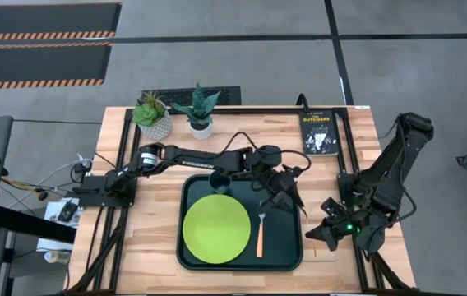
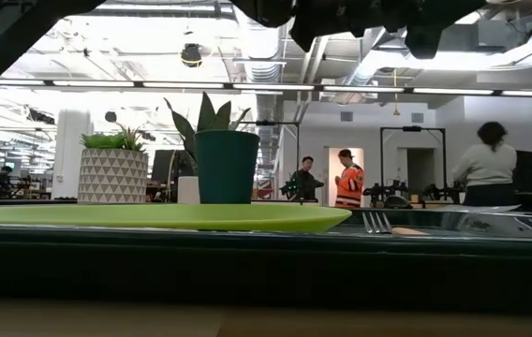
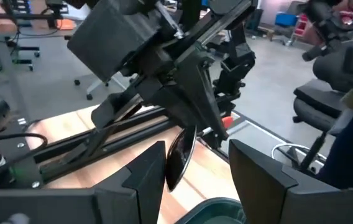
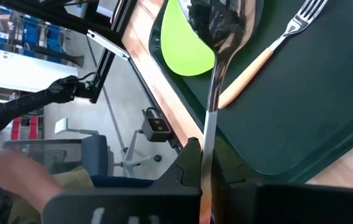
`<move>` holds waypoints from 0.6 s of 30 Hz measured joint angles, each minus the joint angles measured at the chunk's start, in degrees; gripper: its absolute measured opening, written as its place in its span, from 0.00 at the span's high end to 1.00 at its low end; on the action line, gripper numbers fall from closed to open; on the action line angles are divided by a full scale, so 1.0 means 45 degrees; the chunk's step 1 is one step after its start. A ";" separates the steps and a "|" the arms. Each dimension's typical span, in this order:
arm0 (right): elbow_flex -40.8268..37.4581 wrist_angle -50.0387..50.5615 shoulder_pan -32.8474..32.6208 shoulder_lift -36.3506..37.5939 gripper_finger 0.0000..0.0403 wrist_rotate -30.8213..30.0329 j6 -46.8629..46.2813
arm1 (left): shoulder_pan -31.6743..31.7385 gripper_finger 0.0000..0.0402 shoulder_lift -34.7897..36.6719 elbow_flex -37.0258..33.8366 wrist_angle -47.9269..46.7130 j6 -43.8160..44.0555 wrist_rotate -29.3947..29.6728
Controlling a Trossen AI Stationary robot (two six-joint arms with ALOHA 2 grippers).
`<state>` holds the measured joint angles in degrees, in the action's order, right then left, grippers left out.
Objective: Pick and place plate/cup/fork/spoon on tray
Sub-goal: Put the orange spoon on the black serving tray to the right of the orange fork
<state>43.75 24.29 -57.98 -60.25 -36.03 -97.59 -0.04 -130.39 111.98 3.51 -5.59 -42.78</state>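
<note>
While the right tool (image 4: 206,186) grips a shiny metal spoon (image 4: 217,37), the left tool (image 3: 192,171) gapes

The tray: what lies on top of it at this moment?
On the tray lie the plate, the cup and the fork. The left gripper covers part of its right side.

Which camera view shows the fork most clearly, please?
The right wrist view: the fork lies large on the tray, tines and handle plain. The high view shows it whole but small, the low view its tines and part of its handle, the left wrist view nothing.
</note>
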 joint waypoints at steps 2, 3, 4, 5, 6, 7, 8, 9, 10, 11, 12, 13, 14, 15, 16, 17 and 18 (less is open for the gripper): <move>0.0000 0.0022 0.0000 0.0000 0.97 0.0000 0.0029 | -0.0027 0.60 0.0000 0.0000 0.0019 -0.0100 0.0248; 0.0000 0.0024 0.0000 0.0000 0.97 0.0000 0.0031 | -0.0032 0.60 0.0000 0.0000 0.0010 -0.0187 0.0477; 0.0000 0.0024 0.0000 0.0000 0.97 0.0000 0.0031 | -0.0032 0.60 0.0000 0.0000 0.0005 -0.0211 0.0680; 0.0000 0.0024 0.0000 0.0000 0.97 0.0000 0.0031 | -0.0032 0.60 0.0000 0.0000 0.0005 -0.0214 0.0802; 0.0000 0.0027 0.0000 0.0000 0.97 0.0000 0.0031 | -0.0023 0.60 0.0000 0.0000 0.0008 -0.0204 0.0865; 0.0000 0.0043 0.0000 0.0000 0.96 -0.0005 0.0036 | 0.0006 0.60 0.0000 0.0000 0.0014 -0.0180 0.0913; 0.0000 0.0083 0.0000 0.0000 0.96 -0.0009 0.0031 | 0.0023 0.60 0.0000 0.0000 0.0026 -0.0127 0.0909; 0.0000 0.0128 0.0000 0.0000 0.96 -0.0005 0.0034 | 0.0044 0.60 0.0000 0.0000 0.0037 -0.0078 0.0907; 0.0000 0.0138 0.0000 0.0000 0.96 -0.0005 0.0057 | 0.0050 0.60 0.0000 0.0000 0.0043 -0.0061 0.0910; 0.0000 0.0129 0.0000 0.0000 0.96 -0.0007 0.0094 | 0.0051 0.62 0.0000 0.0000 0.0037 -0.0053 0.0893; 0.0000 0.0127 0.0000 0.0000 0.96 -0.0005 0.0099 | 0.0058 0.63 0.0000 0.0000 0.0028 -0.0065 0.0834; 0.0000 0.0136 0.0000 0.0000 0.96 -0.0009 0.0100 | 0.0065 0.65 0.0000 0.0000 0.0010 -0.0109 0.0767; 0.0000 0.0136 0.0000 0.0000 0.97 -0.0007 0.0114 | 0.0062 0.68 0.0000 0.0000 0.0009 -0.0161 0.0741; 0.0000 0.0138 0.0000 0.0000 0.97 -0.0010 0.0123 | 0.0042 0.71 0.0000 0.0000 0.0009 -0.0212 0.0704; 0.0000 0.0155 0.0010 0.0000 0.96 -0.0005 0.0128 | 0.0012 0.74 0.0000 0.0000 0.0009 -0.0285 0.0700; 0.0000 0.0169 0.0053 0.0000 0.96 -0.0005 0.0132 | -0.0015 0.77 0.0000 0.0000 0.0009 -0.0374 0.0692; 0.0000 0.0162 0.0107 0.0000 0.96 0.0015 0.0156 | -0.0049 0.80 0.0000 0.0000 0.0009 -0.0445 0.0703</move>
<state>43.75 25.02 -57.49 -60.25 -35.96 -96.89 -0.26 -130.39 111.98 3.55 -7.59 -39.61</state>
